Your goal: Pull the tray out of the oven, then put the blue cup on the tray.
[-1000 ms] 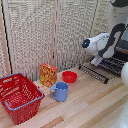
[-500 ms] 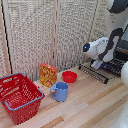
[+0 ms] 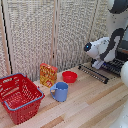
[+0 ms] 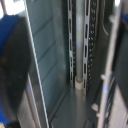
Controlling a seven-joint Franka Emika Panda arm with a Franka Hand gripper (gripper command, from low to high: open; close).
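Gripper: reached in at the oven (image 3: 117, 62) on the exterior view's right; the fingers are apart, but just how far, and whether they are moving, cannot be told.
Wrist view: an oven interior is shown close up, with a grey side wall and slotted rails (image 4: 80, 45); the dark fingers show at the left and right edges.
Tray: dark wire bars (image 3: 95, 72) are seen jutting out at the oven's front, low over the table; whether these belong to the tray or the open door cannot be settled.
Handling of tray: judged stiff, light and thin; the front bar is best taken at its middle so it slides out square and does not jam on the rails.
Blue cup: stood upright on the wooden table (image 3: 90, 107), well apart from the oven, handle toward the red basket (image 3: 19, 97), just beside the red bowl (image 3: 69, 76) and near the orange packet (image 3: 48, 75).
Handling of cup: judged light, rigid, smooth plastic; the rim wall is the safer hold, and a wire rack gives an uneven seat.
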